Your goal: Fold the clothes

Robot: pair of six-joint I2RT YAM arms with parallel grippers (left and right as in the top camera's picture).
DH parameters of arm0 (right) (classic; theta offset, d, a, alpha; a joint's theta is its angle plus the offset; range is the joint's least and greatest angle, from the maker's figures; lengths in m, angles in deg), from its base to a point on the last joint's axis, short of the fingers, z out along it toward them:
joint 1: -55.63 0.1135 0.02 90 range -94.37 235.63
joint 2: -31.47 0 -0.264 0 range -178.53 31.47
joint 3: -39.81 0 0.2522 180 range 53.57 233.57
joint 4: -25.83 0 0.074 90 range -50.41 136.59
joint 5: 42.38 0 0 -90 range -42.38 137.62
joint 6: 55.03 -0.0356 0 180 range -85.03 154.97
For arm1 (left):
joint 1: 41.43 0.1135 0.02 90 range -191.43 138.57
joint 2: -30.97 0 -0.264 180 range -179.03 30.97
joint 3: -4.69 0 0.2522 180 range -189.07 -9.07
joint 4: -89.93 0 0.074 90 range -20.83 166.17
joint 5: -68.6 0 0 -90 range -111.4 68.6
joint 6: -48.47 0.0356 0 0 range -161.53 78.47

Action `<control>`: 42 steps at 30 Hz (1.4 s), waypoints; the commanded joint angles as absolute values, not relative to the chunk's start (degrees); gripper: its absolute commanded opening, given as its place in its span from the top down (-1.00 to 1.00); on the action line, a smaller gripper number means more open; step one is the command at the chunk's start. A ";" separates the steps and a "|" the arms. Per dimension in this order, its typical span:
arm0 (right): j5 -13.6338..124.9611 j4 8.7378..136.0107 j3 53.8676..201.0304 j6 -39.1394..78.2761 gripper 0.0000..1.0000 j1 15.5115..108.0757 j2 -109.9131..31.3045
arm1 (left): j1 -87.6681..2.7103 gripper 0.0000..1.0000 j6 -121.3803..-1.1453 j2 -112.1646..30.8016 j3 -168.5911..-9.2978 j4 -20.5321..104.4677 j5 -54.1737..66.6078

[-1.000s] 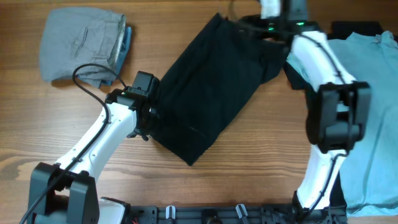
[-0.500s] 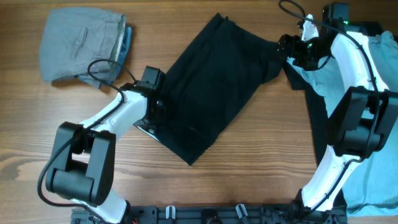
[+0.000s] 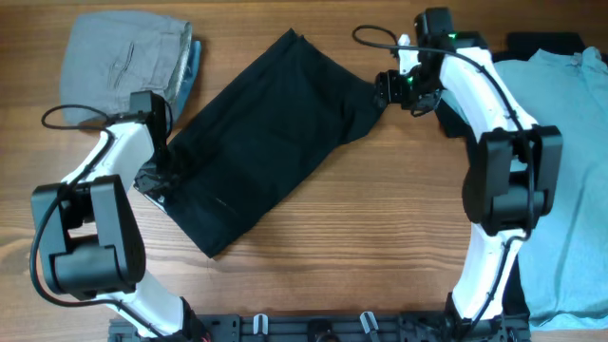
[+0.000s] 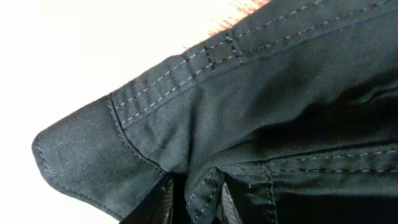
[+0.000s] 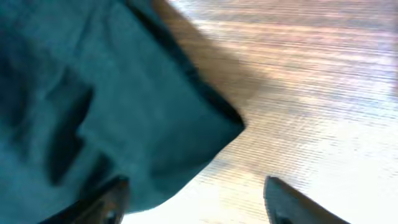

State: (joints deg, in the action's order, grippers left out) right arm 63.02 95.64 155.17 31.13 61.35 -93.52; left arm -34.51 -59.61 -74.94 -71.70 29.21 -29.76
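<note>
The black garment (image 3: 261,142) lies flat on the desk, folded into a long strip running diagonally from far right to near left. Its stitched seam corner (image 4: 155,118) is bunched. Gray pants (image 3: 123,66) sit folded far left on a blue cloth (image 3: 193,62). A light-blue shirt (image 3: 570,171) is spread at right.

The black fabric garment (image 3: 266,142) lies flat and diagonal across the middle of the brown wooden table (image 3: 380,237). My left gripper (image 3: 158,179) sits at its lower-left edge, touching the cloth. My right gripper (image 3: 386,90) meets its upper-right corner. A folded grey fabric garment (image 3: 119,62) rests at the table's upper-left corner, just apart from the black one. A light blue fabric garment (image 3: 570,190) covers the right edge.
</note>
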 commanded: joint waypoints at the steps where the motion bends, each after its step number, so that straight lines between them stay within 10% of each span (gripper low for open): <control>1: 69.66 92.49 155.07 37.43 -0.30 60.82 -95.62 | -33.94 0.43 -58.19 -77.04 -72.09 30.88 -32.80; 3: 74.97 91.66 155.07 39.79 0.07 61.00 -96.56 | -33.94 0.41 -58.19 -77.04 -72.09 31.62 -32.80; 5: 69.97 91.14 155.07 37.75 0.89 60.84 -97.39 | -33.94 0.39 -58.17 -77.04 -72.09 31.84 -32.86; 6: 62.82 89.72 155.07 34.30 0.91 60.30 -97.54 | -33.90 0.39 -57.34 -77.04 -72.09 31.92 -32.93; 10: 59.52 85.37 155.83 25.78 0.91 55.47 -97.37 | -33.90 0.22 -53.19 -77.04 -72.09 32.76 -35.31; 14: 75.56 86.68 155.94 30.50 0.87 51.58 -97.26 | -33.90 -0.40 -52.20 -76.87 -75.72 29.83 -30.35; 26: 73.95 95.29 155.94 33.47 0.14 51.16 -90.85 | -35.54 -0.65 -50.50 -70.61 -89.58 1.61 -3.53; 31: 71.78 96.93 155.94 33.32 0.05 51.05 -88.82 | -42.10 -0.31 -51.90 -70.61 -77.16 2.37 0.47; 37: 71.76 97.08 155.94 33.47 -0.04 51.05 -88.84 | -47.98 -0.48 -67.37 -70.61 -58.72 19.88 1.76; 38: 71.76 97.08 155.94 33.47 -0.05 51.05 -88.84 | -47.87 -0.31 -69.12 -70.61 -56.42 22.79 1.69; 40: 71.78 97.11 155.94 33.47 -0.06 51.05 -88.84 | -46.38 0.64 -69.69 -70.61 -54.21 25.19 1.23; 42: 71.83 97.28 155.94 33.51 -0.05 51.07 -88.84 | -42.16 0.92 -69.40 -70.55 -54.26 23.75 -0.47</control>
State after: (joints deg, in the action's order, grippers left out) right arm 72.44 97.21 155.24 32.68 51.14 -89.89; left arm -46.49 -67.61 -69.11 -56.03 22.61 2.96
